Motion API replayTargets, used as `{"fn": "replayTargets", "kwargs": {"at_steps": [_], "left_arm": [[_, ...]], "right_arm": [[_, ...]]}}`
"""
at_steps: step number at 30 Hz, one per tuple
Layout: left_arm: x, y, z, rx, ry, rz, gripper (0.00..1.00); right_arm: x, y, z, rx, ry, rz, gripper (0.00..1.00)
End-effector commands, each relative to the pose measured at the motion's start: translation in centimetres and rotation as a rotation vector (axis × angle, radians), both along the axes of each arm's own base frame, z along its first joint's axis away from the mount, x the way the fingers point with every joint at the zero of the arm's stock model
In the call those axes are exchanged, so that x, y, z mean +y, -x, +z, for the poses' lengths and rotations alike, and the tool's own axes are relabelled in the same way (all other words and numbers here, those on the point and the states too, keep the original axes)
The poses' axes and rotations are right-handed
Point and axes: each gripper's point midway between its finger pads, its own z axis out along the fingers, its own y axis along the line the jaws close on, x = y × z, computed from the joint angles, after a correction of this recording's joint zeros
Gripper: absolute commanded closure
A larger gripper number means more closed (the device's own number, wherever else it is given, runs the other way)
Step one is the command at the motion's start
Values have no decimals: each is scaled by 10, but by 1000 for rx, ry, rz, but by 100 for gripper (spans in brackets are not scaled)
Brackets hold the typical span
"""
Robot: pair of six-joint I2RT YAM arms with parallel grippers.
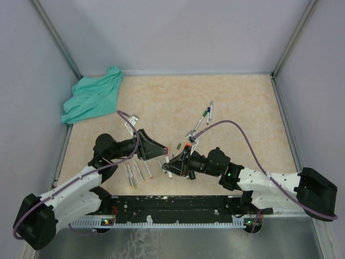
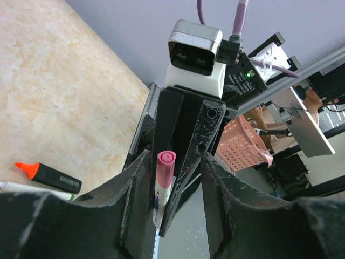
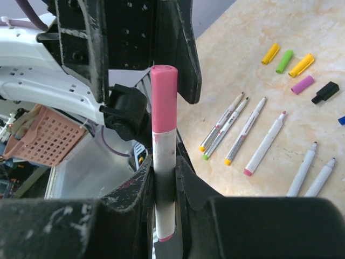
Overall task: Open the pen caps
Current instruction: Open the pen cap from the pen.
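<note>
Pink cap point(image 3: 164, 97), seated on upright pen point(image 3: 163, 154); loose coloured caps point(image 3: 284, 61), lying flat

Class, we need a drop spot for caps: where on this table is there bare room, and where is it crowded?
Bare: the far strip between the teal cloth and the far pens, and the table right of them. Crowded: the near middle, loose pens between the left arm and right arm.
</note>
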Motion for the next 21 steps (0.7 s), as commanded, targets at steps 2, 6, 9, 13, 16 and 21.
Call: {"fn": "replayTargets", "kwargs": {"at_steps": [2,6,9,13,16,21], "left_arm": [[-1,5,12,-48,26,-35,54],[-2,6,11,-43,25,-43,57],[-2,7,12,-42,27,-55,62],[-3,9,8,-36,16,-67,67],[-3,10,4,-28,12,-67,68],[-3,11,3,-29,10,-73,69]], "right_arm": [[6,2,27,-39,-86,18,100],[9,2,27,-38,-86,28,100],[11,2,27,-35,-86,33,100],[12,1,29,-38,-91,31,100],[13,1,29,-39,-93,32,100],[14,1,29,-37,-93,33,100]]}}
